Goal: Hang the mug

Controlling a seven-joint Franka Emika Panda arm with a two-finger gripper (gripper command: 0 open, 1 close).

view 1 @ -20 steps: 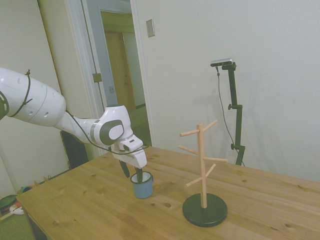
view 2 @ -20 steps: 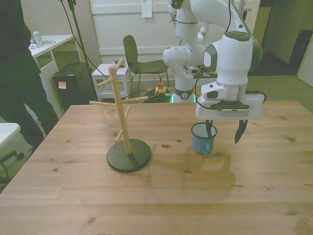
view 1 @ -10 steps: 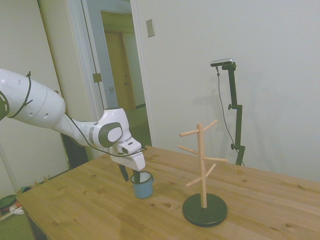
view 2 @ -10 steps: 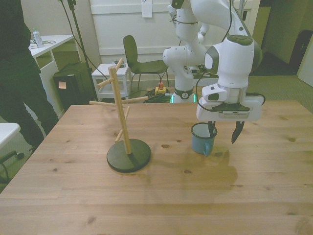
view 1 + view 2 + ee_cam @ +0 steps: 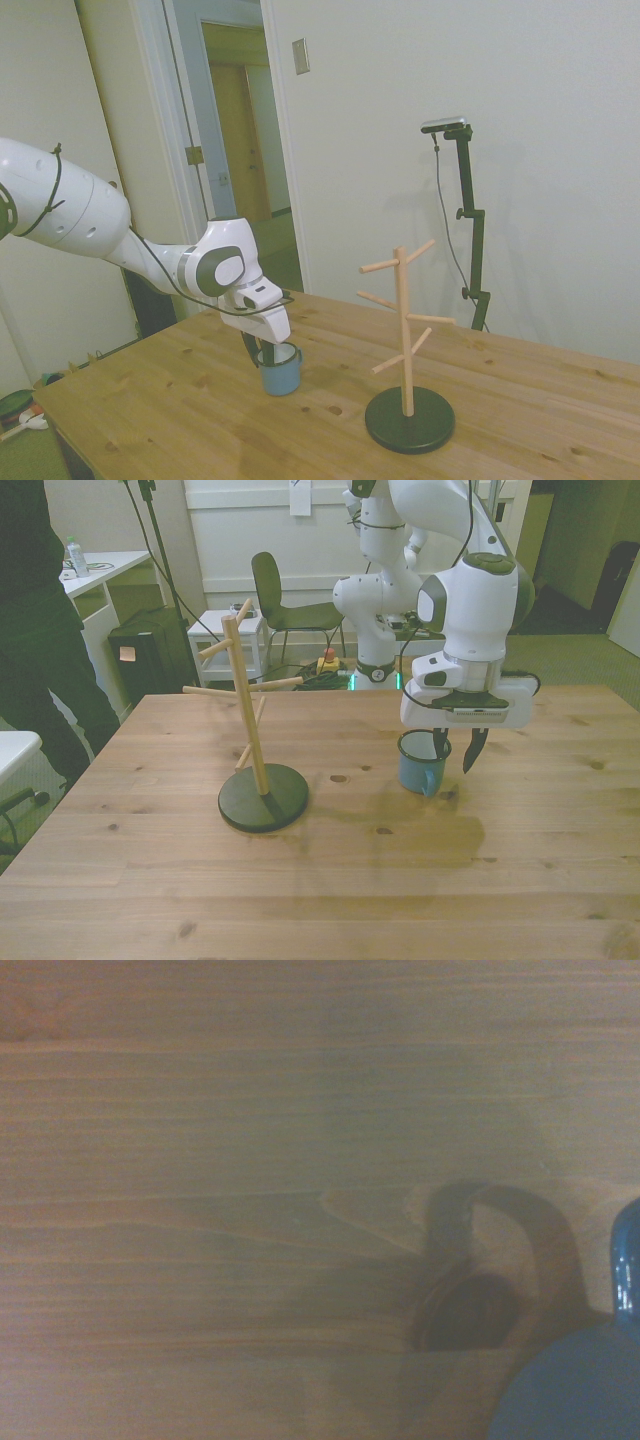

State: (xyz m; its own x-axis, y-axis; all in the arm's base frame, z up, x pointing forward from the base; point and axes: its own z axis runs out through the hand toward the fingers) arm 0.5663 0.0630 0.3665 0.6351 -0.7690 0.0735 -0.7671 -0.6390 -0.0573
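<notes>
The small blue mug [image 5: 420, 770] stands upright on the wooden table [image 5: 300, 880], to the front view's right of the wooden peg stand [image 5: 255, 730]. My gripper [image 5: 455, 752] points down over the mug's rim on the side away from the stand. One finger reaches inside the mug and the other hangs just outside its wall, with a narrow gap still showing between them. In the side view the mug [image 5: 280, 372] sits under the gripper [image 5: 258, 350], left of the peg stand [image 5: 405, 340]. The wrist view catches only a blurred blue edge of the mug [image 5: 580, 1390].
The peg stand has a round dark base [image 5: 264, 797] and several angled pegs. A person [image 5: 40, 630] in dark clothes stands by the table at the front view's left. A chair [image 5: 280, 600] stands beyond the far edge.
The fingers have drawn closer together around the mug's wall. The mug has slid slightly toward the front view's right.
</notes>
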